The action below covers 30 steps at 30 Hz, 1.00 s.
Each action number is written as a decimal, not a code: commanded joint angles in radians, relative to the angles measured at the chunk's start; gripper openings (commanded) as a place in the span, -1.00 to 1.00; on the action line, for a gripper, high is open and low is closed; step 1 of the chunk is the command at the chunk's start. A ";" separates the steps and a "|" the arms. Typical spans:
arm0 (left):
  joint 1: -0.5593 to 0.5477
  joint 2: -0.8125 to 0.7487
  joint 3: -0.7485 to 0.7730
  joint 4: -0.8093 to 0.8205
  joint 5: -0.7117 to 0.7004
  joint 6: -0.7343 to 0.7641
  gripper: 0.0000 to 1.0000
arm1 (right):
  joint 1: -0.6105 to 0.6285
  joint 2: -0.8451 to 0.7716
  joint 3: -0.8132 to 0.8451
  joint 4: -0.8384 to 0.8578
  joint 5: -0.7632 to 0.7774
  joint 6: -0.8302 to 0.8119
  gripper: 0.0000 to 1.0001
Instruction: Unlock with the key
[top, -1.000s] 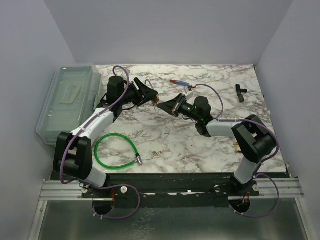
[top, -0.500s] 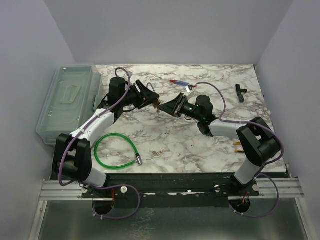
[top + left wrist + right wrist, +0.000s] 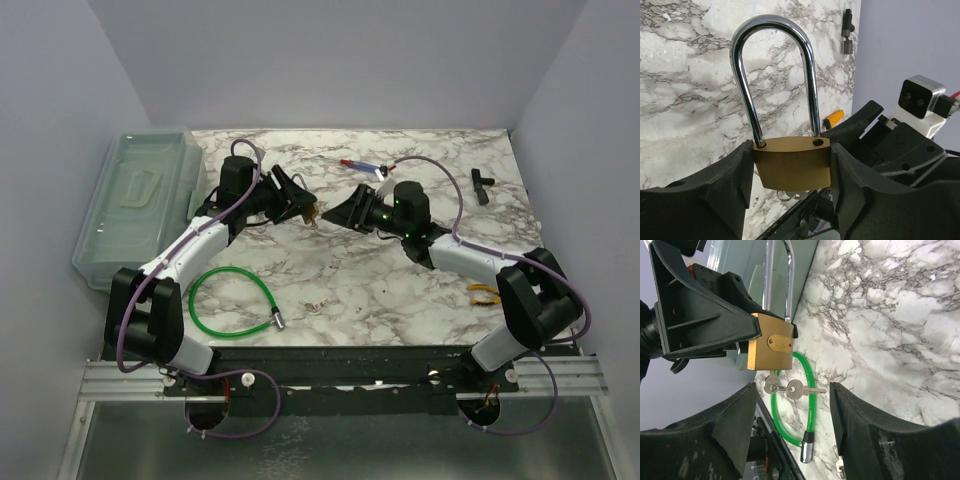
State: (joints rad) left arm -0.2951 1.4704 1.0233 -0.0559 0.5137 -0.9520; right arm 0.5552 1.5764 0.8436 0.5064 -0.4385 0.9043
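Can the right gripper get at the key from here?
Probably yes. The key hangs under the padlock, which the left gripper clamps above the table. The right gripper is open around it, with nothing between.

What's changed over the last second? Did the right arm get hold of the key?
The right gripper pulled back rightward from the padlock, opening a gap; its jaws stand open and empty. The key hangs on its ring under the padlock, not gripped. The left gripper stays shut on the padlock's brass body, shifted slightly. The green cable and plastic bin have not moved.
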 commanded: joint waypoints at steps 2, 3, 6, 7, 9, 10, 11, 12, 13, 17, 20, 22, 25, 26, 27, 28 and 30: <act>-0.001 -0.022 0.049 0.020 -0.005 0.004 -1.00 | 0.009 -0.027 0.064 -0.119 0.018 -0.121 0.32; -0.001 -0.020 0.049 0.020 -0.004 0.003 -1.00 | 0.012 -0.026 0.069 -0.121 0.017 -0.128 0.32; -0.002 -0.018 0.049 0.020 -0.004 0.004 -1.00 | 0.028 -0.024 0.090 -0.129 0.024 -0.158 0.33; -0.002 -0.017 0.049 0.021 -0.004 0.003 -1.00 | 0.034 -0.022 0.101 -0.136 0.033 -0.167 0.33; -0.001 -0.015 0.049 0.021 -0.002 0.001 -1.00 | 0.046 -0.012 0.124 -0.147 0.055 -0.181 0.34; -0.001 -0.012 0.048 0.021 -0.001 -0.001 -1.00 | 0.051 -0.002 0.135 -0.151 0.063 -0.185 0.34; -0.001 -0.012 0.050 0.021 0.001 -0.001 -1.00 | 0.057 0.005 0.143 -0.151 0.073 -0.187 0.34; -0.001 -0.010 0.050 0.019 0.002 -0.003 -1.00 | 0.063 0.012 0.154 -0.149 0.079 -0.190 0.35; -0.001 -0.011 0.050 0.020 0.003 -0.002 -1.00 | 0.071 0.021 0.163 -0.149 0.084 -0.192 0.35; -0.001 -0.012 0.050 0.020 0.003 -0.006 -1.00 | 0.109 0.047 0.203 -0.153 0.123 -0.212 0.36; -0.001 -0.014 0.050 0.020 0.005 -0.007 -1.00 | 0.127 0.067 0.229 -0.171 0.163 -0.225 0.36; 0.000 -0.017 0.050 0.020 0.006 -0.008 -1.00 | 0.137 0.080 0.238 -0.173 0.191 -0.229 0.35; 0.000 -0.025 0.049 0.020 0.006 -0.008 -1.00 | 0.154 0.103 0.267 -0.187 0.232 -0.239 0.31; 0.000 -0.028 0.050 0.021 0.007 -0.010 -1.00 | 0.161 0.110 0.278 -0.195 0.249 -0.246 0.30; 0.000 -0.030 0.049 0.020 0.008 -0.010 -1.00 | 0.169 0.117 0.288 -0.205 0.270 -0.254 0.28; 0.001 -0.031 0.050 0.021 0.009 -0.011 -1.00 | 0.175 0.120 0.294 -0.208 0.290 -0.258 0.27; 0.000 -0.031 0.050 0.019 0.012 -0.013 -1.00 | 0.183 0.125 0.293 -0.206 0.328 -0.263 0.22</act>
State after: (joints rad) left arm -0.2939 1.4708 1.0248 -0.0784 0.5053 -0.9508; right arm 0.7177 1.6779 1.1019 0.3271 -0.2310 0.6788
